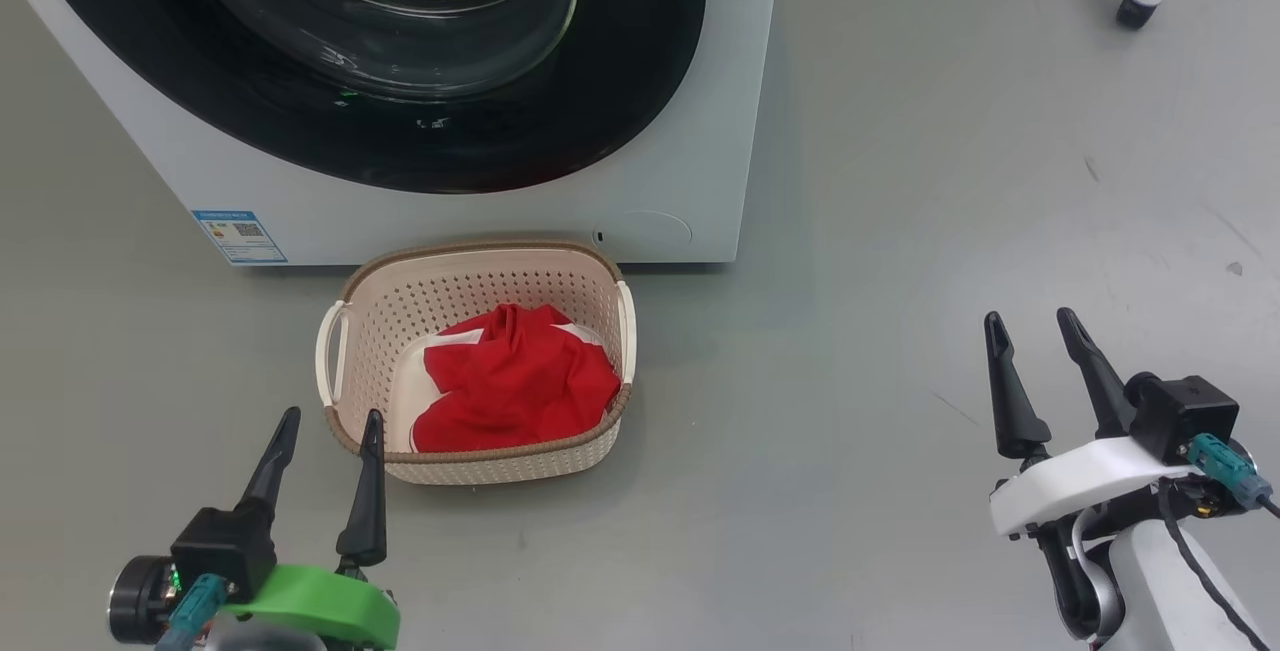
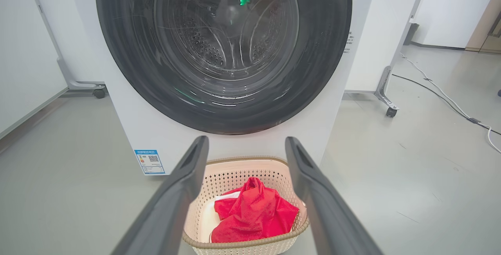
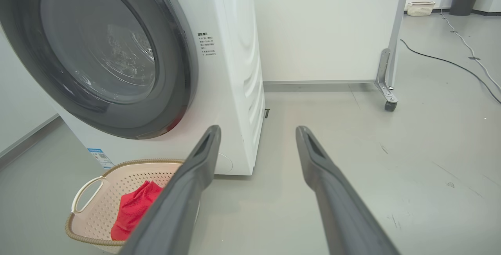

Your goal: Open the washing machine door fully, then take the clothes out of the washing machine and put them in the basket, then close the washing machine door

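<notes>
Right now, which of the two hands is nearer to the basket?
The left hand, above the green bracket: it is beside the basket, while the right hand stands far off.

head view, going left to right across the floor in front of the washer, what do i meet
left gripper, fingers open → basket with the red clothes inside → bare grey floor → right gripper, fingers open

This looks like a lab or test room rather than a home. The washing machine (image 3: pixel 238 90) stands alone on a bare grey floor (image 3: pixel 411 149). White partition panels (image 3: pixel 325 24) on wheels (image 3: pixel 390 105) stand behind it, cables (image 3: pixel 442 61) trail across the right, and a bin (image 3: pixel 464 0) stands far off.
</notes>
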You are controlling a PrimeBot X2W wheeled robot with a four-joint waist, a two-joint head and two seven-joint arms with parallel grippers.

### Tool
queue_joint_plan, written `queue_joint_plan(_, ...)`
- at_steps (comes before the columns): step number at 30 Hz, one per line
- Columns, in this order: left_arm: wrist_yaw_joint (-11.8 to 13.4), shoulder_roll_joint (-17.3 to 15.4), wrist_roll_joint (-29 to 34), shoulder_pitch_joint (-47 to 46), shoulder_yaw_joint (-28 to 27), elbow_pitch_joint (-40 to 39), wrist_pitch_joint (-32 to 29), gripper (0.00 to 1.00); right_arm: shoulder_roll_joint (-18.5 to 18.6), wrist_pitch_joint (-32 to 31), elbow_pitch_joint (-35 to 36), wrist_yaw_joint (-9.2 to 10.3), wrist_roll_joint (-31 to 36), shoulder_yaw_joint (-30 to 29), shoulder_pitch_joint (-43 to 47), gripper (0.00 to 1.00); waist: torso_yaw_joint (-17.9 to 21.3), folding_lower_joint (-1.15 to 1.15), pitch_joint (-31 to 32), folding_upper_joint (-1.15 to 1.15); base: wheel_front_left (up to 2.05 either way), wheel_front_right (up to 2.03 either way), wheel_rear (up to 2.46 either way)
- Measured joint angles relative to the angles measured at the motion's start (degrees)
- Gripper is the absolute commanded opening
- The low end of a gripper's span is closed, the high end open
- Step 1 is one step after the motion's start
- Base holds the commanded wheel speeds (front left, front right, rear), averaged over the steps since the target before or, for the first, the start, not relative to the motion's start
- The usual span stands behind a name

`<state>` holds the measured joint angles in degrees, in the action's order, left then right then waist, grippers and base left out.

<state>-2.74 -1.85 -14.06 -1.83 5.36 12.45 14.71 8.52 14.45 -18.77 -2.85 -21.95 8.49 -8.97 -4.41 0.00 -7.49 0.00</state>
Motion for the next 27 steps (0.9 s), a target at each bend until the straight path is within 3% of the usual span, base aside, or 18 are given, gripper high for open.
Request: queue_joint_plan(27,1.44,-0.08,-0.94,4.17,-2.81,-1.30,0.00,1.00,-2.26,0.00,2.32,0.42,3.47,-4.11,6.06,1.00,0.60,0.00,2.57,0.00,0.00,0.00,0.00)
